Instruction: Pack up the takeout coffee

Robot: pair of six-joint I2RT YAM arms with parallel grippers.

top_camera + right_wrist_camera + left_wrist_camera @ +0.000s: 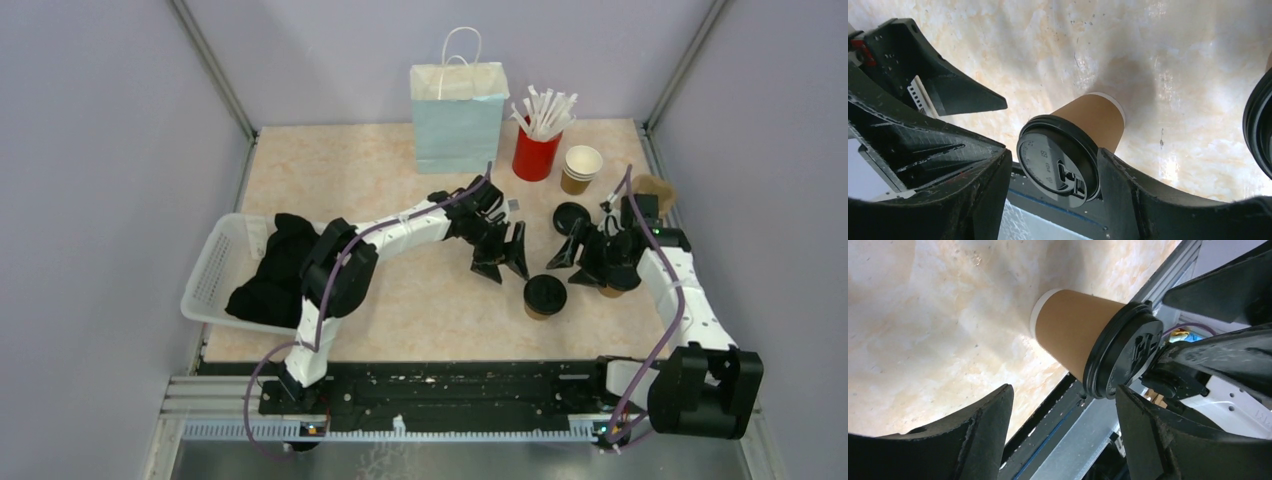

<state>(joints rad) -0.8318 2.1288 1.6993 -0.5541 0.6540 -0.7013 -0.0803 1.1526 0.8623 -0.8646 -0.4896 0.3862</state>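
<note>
A takeout coffee cup (545, 296), brown paper with a black lid, stands upright on the table between my two grippers. My left gripper (502, 265) hangs just to its left, open, with nothing between its fingers; the left wrist view has the cup (1083, 337) beyond the open left gripper (1064, 390). My right gripper (580, 262) is up and to the right of the cup, also open. The right wrist view looks down on the lid (1058, 157) in the gap of the right gripper (1053, 160), not clamped. A loose black lid lies behind.
A pale blue paper bag (458, 115) stands at the back. Beside it are a red cup of white straws (537, 150) and open brown cups (582, 168). A white basket (210, 270) with black cloth sits at the left. Another dark lid (1260, 130) shows at the right edge.
</note>
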